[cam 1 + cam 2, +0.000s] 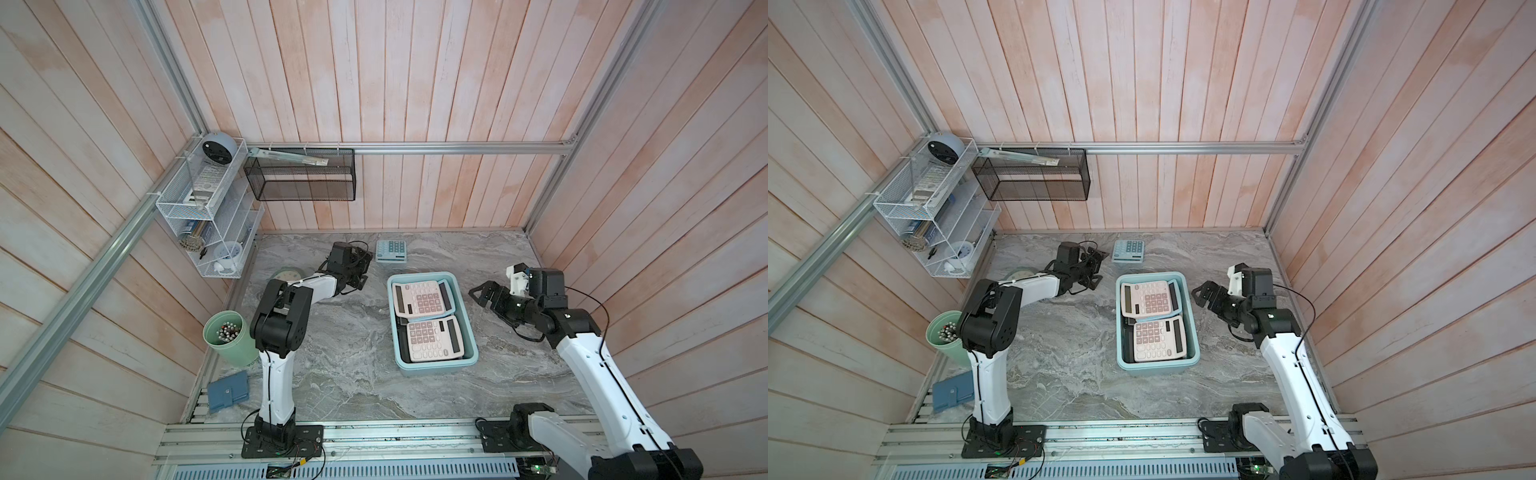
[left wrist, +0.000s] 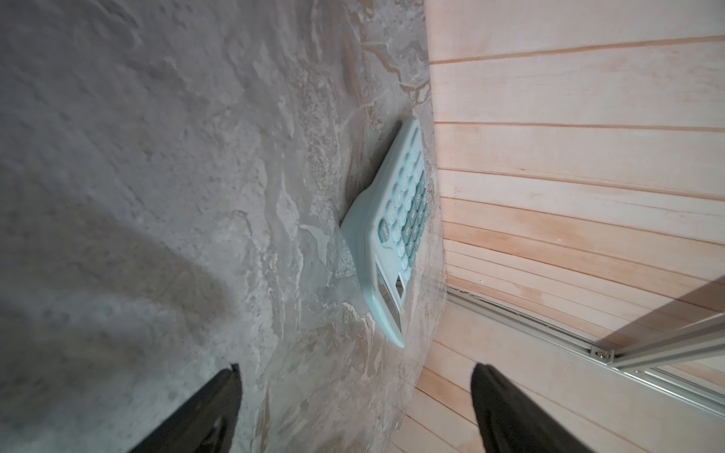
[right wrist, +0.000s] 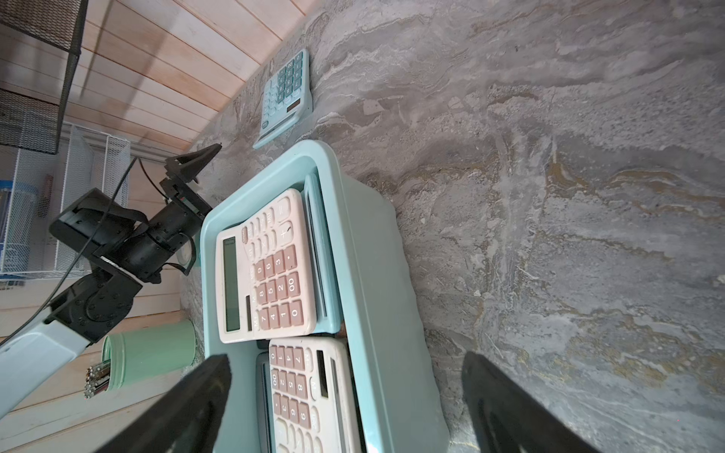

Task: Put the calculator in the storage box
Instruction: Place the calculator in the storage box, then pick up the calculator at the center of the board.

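A pale teal calculator (image 1: 391,250) (image 1: 1128,251) (image 2: 396,219) (image 3: 285,98) lies flat on the marble table close to the back wall. The pale teal storage box (image 1: 436,369) (image 1: 1158,368) (image 3: 376,274) stands mid-table and holds two pink calculators (image 1: 422,299) (image 1: 434,338) on top of others. My left gripper (image 1: 368,270) (image 1: 1098,268) (image 2: 356,366) is open and empty, low over the table, a short way left of the teal calculator and pointing at it. My right gripper (image 1: 478,297) (image 1: 1200,293) (image 3: 346,357) is open and empty beside the box's right wall.
A green pen cup (image 1: 228,336) and a blue wallet (image 1: 227,390) sit at the table's left edge. A round pale disc (image 1: 286,274) lies behind the left arm. A black mesh basket (image 1: 301,176) and a white wire shelf (image 1: 208,216) hang on the walls.
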